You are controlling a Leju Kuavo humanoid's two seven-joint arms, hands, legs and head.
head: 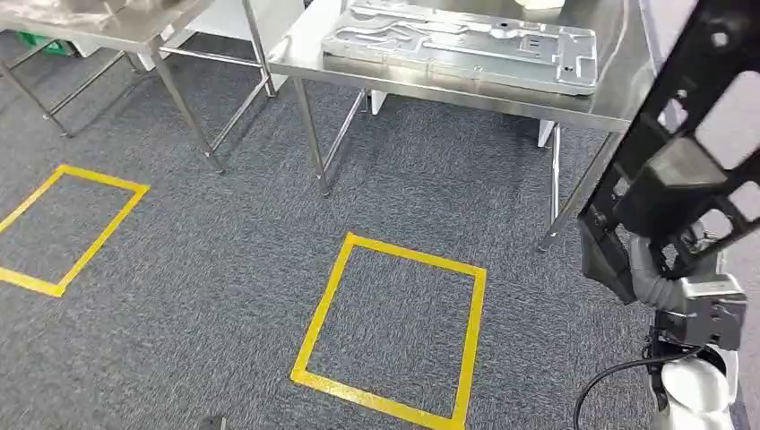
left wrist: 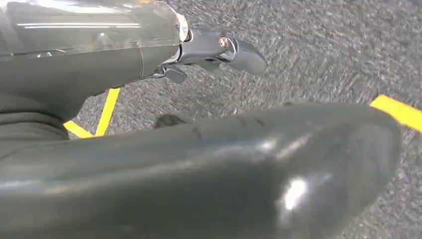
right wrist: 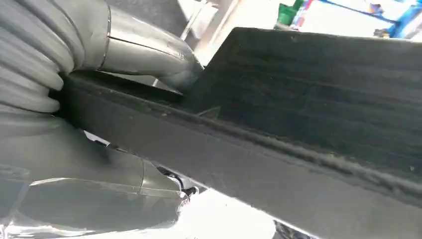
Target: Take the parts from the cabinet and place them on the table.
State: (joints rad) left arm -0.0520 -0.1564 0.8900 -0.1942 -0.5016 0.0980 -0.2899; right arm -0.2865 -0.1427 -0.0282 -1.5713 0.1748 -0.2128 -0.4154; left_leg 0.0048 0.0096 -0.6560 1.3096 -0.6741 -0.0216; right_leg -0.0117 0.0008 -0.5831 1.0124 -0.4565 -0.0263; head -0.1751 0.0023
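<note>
Right hand (right wrist: pixel 74 119) grips a long black plastic frame part with cut-out windows (head: pixel 690 152); in the right wrist view the grey thumb and fingers clamp either side of the part's edge. In the head view that black part runs diagonally up the right side, held above the floor and off the table, its upper end reaching past the table's right edge.

Left hand (left wrist: pixel 209 50) hangs over the grey carpet (head: pixel 224 269); dark fingers extended, nothing in them, not clenched.

A stainless steel table with thin legs (head: pixel 448 90) stands ahead. A flat silver stamped-metal panel with raised ribs (head: pixel 466 45) lies on its top. A second steel table (head: pixel 134 36) stands to the left, a small gap from the first.

Two yellow tape squares on the carpet: one (head: pixel 394 331) in front of the main table, another (head: pixel 67 224) further left.

White robot body and a black cable (head: pixel 618 376) at lower right.
</note>
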